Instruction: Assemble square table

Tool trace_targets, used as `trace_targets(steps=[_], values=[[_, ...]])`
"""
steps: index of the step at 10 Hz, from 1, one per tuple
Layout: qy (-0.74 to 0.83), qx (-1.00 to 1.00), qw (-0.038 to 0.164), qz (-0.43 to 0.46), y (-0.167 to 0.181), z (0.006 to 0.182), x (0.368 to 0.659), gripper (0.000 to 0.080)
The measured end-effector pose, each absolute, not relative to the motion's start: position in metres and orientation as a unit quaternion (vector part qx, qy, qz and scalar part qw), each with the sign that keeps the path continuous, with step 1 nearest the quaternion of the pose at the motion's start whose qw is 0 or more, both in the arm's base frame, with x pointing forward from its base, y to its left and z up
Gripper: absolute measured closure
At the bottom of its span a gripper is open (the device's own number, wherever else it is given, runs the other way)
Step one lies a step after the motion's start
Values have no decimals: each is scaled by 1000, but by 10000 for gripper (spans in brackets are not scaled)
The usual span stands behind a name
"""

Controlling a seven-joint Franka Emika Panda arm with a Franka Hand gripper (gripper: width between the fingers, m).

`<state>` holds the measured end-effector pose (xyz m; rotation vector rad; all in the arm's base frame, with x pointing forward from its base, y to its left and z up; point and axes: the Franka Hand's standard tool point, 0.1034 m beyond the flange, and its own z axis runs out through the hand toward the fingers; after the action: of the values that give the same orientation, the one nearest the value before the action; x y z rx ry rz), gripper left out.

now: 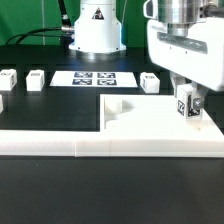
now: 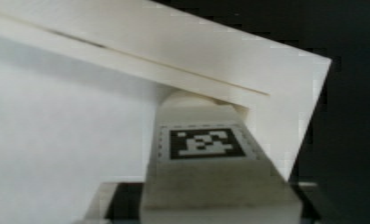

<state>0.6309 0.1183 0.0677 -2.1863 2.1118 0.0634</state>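
My gripper [image 1: 188,99] is clamped on a leg [image 2: 200,150] by its flat sides. I judge it light, stiff, slick plastic. The slab [image 1: 148,122] lies just below me.

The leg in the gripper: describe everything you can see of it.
The leg is a short white block, plastic by its look, with black-white tags on more than one face. It stands upright, clamped in the gripper, at the corner of the square tabletop on the exterior view's right. Whether it is seated there cannot be told.
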Motion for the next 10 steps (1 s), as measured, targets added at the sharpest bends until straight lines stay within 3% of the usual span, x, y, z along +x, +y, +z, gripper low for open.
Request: trace_targets(steps=[4,6,7,9,10], values=[[765,-642,39,34,120,67,628,509],[751,-658,40,33,120,67,627,262],[751,-658,40,33,120,67,627,185],[631,-775,26,15,119,64,623,155],[594,-804,32,2,124,63,620,151]])
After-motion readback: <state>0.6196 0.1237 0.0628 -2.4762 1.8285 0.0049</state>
